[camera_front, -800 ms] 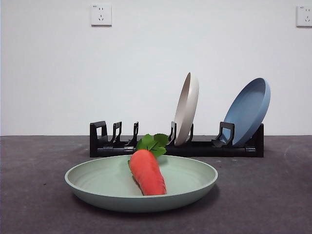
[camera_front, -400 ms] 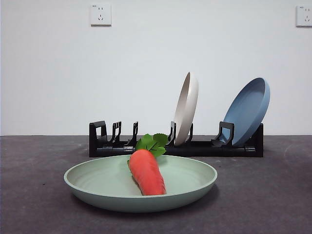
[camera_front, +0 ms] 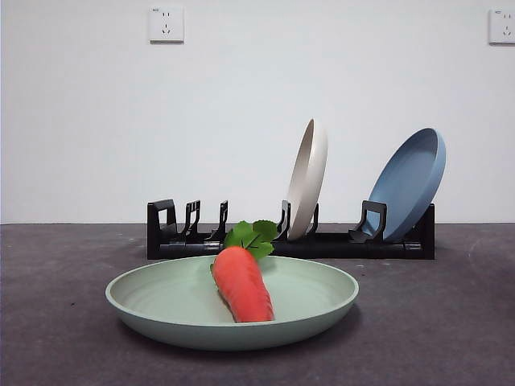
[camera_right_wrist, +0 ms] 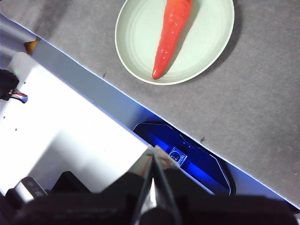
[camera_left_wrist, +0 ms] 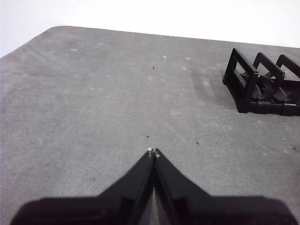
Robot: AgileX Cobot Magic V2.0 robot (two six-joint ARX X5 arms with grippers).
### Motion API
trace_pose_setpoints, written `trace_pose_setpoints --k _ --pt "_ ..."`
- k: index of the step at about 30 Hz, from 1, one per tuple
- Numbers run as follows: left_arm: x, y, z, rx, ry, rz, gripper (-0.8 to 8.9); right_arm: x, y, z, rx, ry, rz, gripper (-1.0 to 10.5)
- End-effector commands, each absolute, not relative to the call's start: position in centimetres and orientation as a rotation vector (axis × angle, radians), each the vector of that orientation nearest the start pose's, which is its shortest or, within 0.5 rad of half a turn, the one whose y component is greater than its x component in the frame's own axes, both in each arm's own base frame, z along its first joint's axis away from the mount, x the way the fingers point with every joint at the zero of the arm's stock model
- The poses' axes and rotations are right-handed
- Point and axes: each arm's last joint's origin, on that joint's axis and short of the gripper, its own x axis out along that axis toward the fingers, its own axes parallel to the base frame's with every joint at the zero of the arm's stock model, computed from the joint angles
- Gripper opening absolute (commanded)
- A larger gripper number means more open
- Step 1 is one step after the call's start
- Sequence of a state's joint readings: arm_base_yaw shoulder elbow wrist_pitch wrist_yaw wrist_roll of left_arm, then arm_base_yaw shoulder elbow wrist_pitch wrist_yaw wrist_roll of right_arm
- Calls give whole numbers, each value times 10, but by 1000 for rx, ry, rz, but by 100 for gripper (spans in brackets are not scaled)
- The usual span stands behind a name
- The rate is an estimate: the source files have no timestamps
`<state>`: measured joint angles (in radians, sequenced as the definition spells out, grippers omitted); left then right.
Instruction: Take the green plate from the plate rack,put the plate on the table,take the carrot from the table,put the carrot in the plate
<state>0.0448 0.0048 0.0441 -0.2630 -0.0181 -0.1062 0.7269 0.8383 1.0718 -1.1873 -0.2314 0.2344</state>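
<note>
— Where is the carrot [camera_front: 241,283] found?
— It is laid in the green plate [camera_front: 161,310], set flat on the desk [camera_front: 434,322] before the plate rack [camera_front: 290,241].
— And the tools?
— The left tool [camera_left_wrist: 153,152] is pressed together above bare desk; the right tool [camera_right_wrist: 154,151] is likewise closed, empty, beyond the desk's edge.

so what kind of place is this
Probably a lab test bench, not a kitchen: a bare grey table against a plain white wall with sockets, holding only a plate rack and a toy carrot on a green plate.
</note>
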Motion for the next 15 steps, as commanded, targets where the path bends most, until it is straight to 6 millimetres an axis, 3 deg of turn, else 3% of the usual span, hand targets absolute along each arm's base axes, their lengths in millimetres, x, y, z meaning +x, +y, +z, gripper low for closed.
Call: trace_pose_setpoints --k 1,9,12,15 --pt "93 5 149 -114 231 81 -3 90 82 340 -133 949 754 1" --pt "93 5 149 -114 231 81 -3 103 51 362 -17 401 618 1" --pt "93 5 149 -114 231 81 -3 104 38 351 12 248 534 1" --pt "93 5 149 -114 231 81 -3 104 27 328 20 133 444 2"
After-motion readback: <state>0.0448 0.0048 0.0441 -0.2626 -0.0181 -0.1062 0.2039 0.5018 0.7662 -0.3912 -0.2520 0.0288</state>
